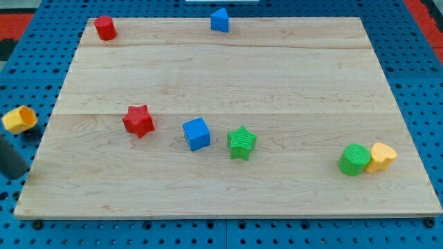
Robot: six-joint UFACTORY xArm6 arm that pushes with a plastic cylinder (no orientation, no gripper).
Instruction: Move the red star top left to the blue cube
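The red star (138,121) lies on the wooden board (228,69), left of centre. The blue cube (196,133) sits just to its right and slightly lower, with a small gap between them. A dark rod shows at the view's left edge, off the board. My tip (16,173) is far left of the red star and just below a yellow block (19,119). It touches no block.
A green star (241,143) sits right of the blue cube. A red cylinder (104,28) is at the top left, and a blue wedge-like block (219,20) is at the top middle. A green cylinder (354,160) touches a yellow heart (381,157) at the lower right.
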